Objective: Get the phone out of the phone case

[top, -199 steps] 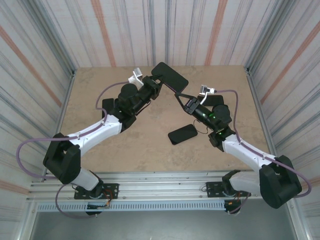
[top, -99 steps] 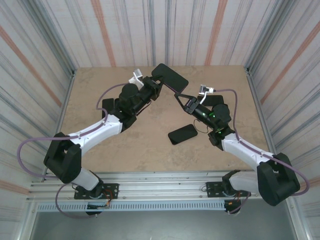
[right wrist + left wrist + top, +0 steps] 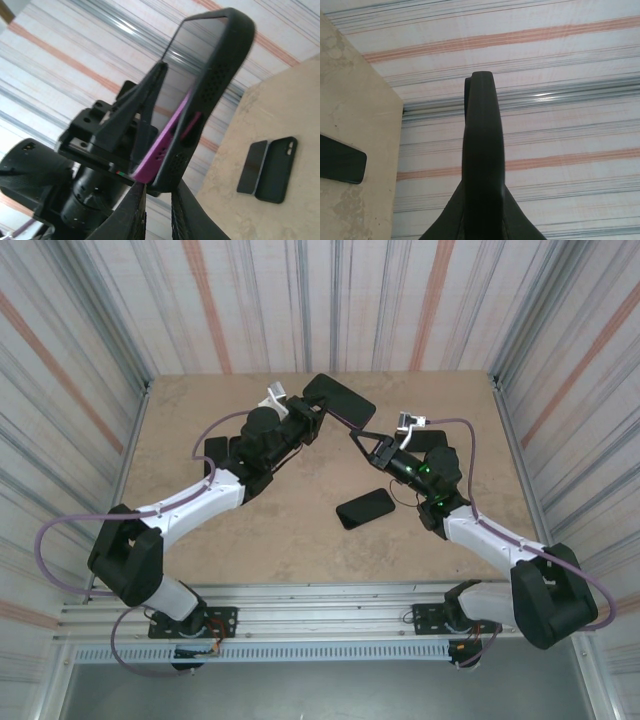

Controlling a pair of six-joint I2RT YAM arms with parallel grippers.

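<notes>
- The left gripper (image 3: pixel 322 408) is clamped on the phone case (image 3: pixel 340 398) and holds it in the air over the 12 o'clock edge of the table (image 3: pixel 200 410). From above, one fingertip shows on top of the phone.
- In the left wrist view the phone case (image 3: pixel 482 150) shows edge-on, so neither face can be read.
- The right gripper (image 3: pixel 361 434) meets the case at its 5 o'clock corner. In the right wrist view its fingers (image 3: pixel 136 207) stand narrowly on either side of that corner, but I cannot tell whether they press it.
- The phone (image 3: pixel 192 50) sits in the case. One left finger lies across its glossy screen, and at the lower end a purple edge peeks out of the black shell.
- A dark shape (image 3: pixel 214 448) at 9 o'clock on the table is half covered by the left arm and too small to name.
- A dark slab (image 3: pixel 432 439) at 2 o'clock lies partly behind the right arm.
- A loose phone (image 3: pixel 365 507) lies flat at 5 o'clock from the table's centre, apart from both arms.
- In the right wrist view a slim handset (image 3: pixel 252 167) and an empty case (image 3: pixel 276 170) lie side by side on the table, touching.
- In the left wrist view a black slab (image 3: pixel 340 165) is cut off by the left frame edge.
- The held case is matte black with rounded corners and a dotted outer side wall. The table is mottled tan. The walls (image 3: pixel 330 300) are ribbed, with orange and grey stripes.
</notes>
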